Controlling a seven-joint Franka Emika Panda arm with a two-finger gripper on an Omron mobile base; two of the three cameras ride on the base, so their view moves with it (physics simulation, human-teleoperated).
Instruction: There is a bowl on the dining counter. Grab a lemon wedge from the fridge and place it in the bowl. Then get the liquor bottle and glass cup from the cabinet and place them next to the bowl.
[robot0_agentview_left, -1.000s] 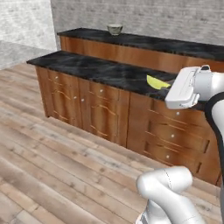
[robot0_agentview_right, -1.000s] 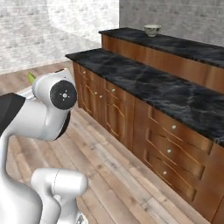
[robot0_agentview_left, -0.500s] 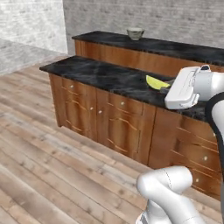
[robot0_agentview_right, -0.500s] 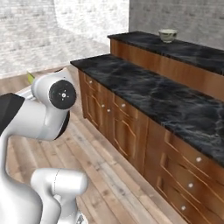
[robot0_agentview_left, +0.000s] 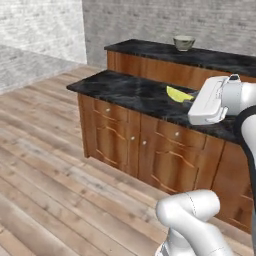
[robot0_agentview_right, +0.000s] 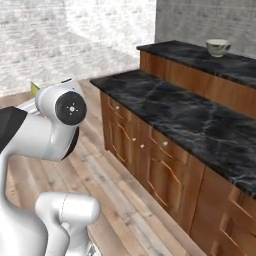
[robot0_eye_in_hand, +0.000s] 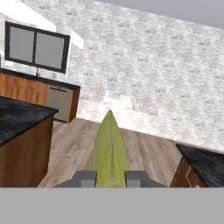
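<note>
The tool (robot0_eye_in_hand: 111, 177) is clamped narrowly on the yellow-green lemon wedge (robot0_eye_in_hand: 110, 151), carried in the air short of the small pale ceramic bowl (robot0_agentview_left: 184, 42) on the raised dark tabletop (robot0_agentview_left: 150, 48), so 1 fetch looks done while placing it, the bottle and cup remain.

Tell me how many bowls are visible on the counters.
1. The bowl stands on the upper, far counter, near the wall. Others may be hidden outside the views.
</note>
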